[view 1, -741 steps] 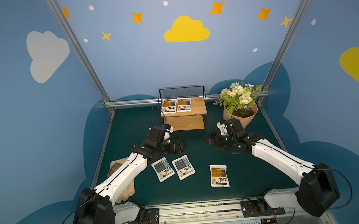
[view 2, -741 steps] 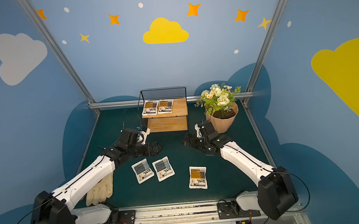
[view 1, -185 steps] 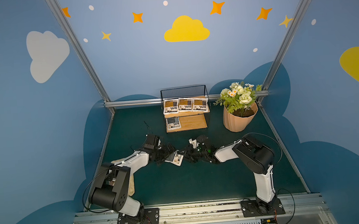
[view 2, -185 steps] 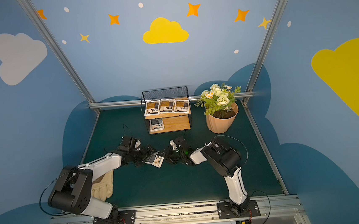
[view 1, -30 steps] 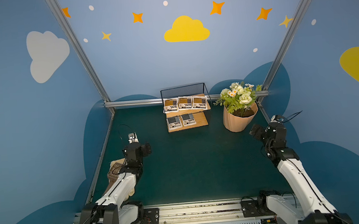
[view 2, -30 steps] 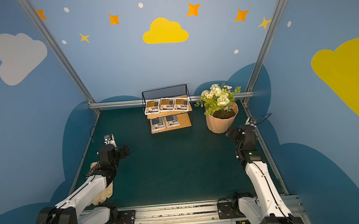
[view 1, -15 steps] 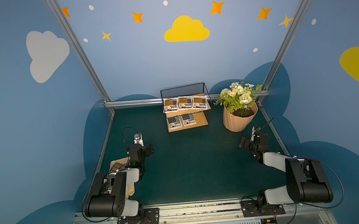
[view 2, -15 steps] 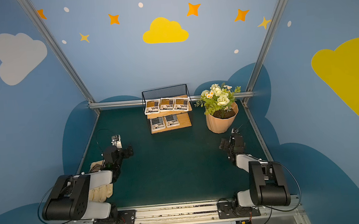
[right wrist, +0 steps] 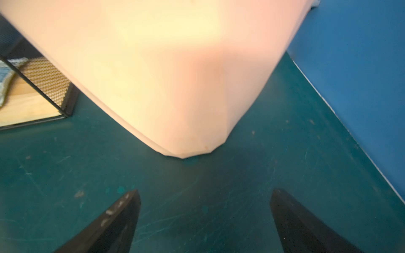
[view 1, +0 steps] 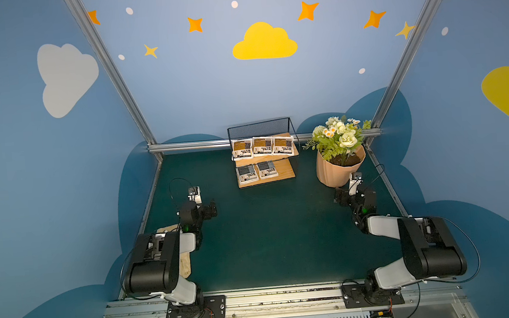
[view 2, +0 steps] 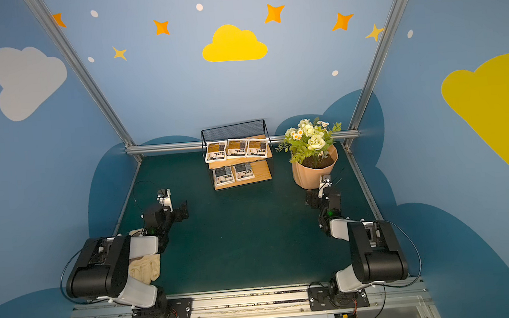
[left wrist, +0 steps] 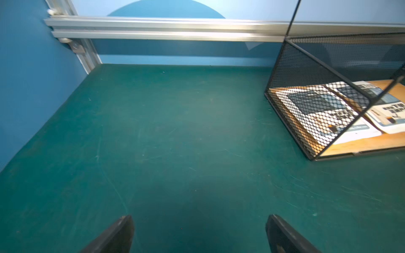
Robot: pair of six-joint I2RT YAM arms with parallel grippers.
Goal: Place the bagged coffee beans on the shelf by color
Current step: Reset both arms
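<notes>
The shelf [view 1: 285, 172] stands at the back of the green mat, seen in both top views. Three orange-brown bagged coffee beans [view 1: 262, 146] lie side by side on its upper board. Two grey-blue ones [view 1: 247, 173] lie on the lower board and show through the mesh in the left wrist view [left wrist: 317, 109]. My left gripper [view 1: 202, 208] rests low at the mat's left side, open and empty [left wrist: 199, 219]. My right gripper [view 1: 355, 196] sits in front of the flower pot, open and empty [right wrist: 205, 193].
A tan flower pot [view 1: 338, 168] with white flowers stands right of the shelf and fills the right wrist view [right wrist: 175, 76]. Cream gloves [view 2: 143, 268] lie partly under my left arm. Metal rails [view 1: 190, 145] and blue walls border the mat.
Over the last second both arms shifted their pose, the right one ending before the pot. Both grippers stayed open. The bags on the shelf have not moved.
</notes>
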